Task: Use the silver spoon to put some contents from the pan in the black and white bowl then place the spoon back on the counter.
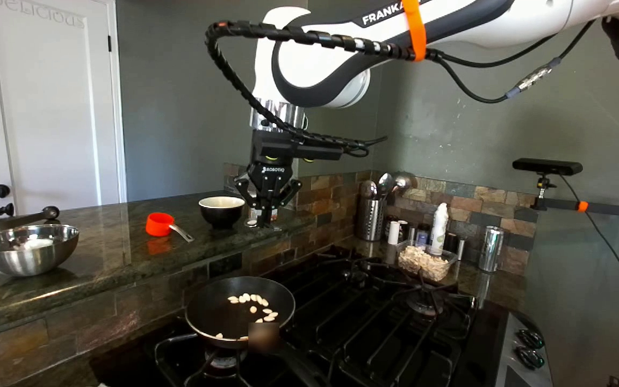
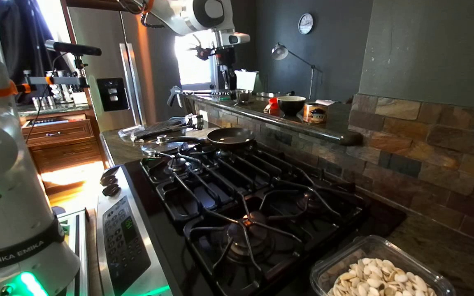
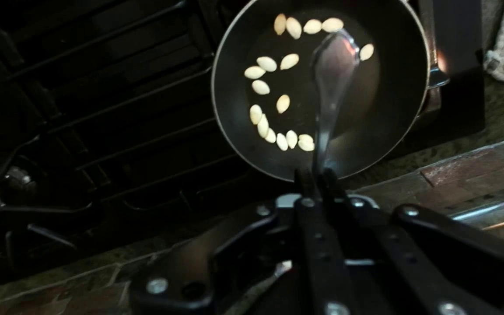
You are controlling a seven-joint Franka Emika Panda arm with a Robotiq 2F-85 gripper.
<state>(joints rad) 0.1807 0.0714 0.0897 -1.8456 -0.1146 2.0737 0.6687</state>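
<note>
The black pan [image 1: 213,309] sits on a burner with several pale seeds [image 3: 267,64] scattered in it. It also shows in an exterior view [image 2: 237,135] and the wrist view [image 3: 383,118]. The black and white bowl [image 1: 222,215] stands upright on the raised counter, also in an exterior view [image 2: 290,107]. My gripper [image 3: 316,177] is shut on the silver spoon [image 3: 336,72], whose head appears over the pan and looks empty. In both exterior views the gripper [image 1: 266,219] [image 2: 232,92] points down, well above the pan. The spoon can just be made out in one of them.
The raised counter also holds a metal bowl [image 1: 27,252], a red measuring cup [image 1: 160,224] and a can [image 2: 315,113]. Black stove grates [image 1: 379,322] surround the pan. A clear tub of seeds [image 1: 425,262] and a utensil holder [image 1: 369,219] stand beyond the stove. A glass lid [image 2: 161,144] lies near the pan.
</note>
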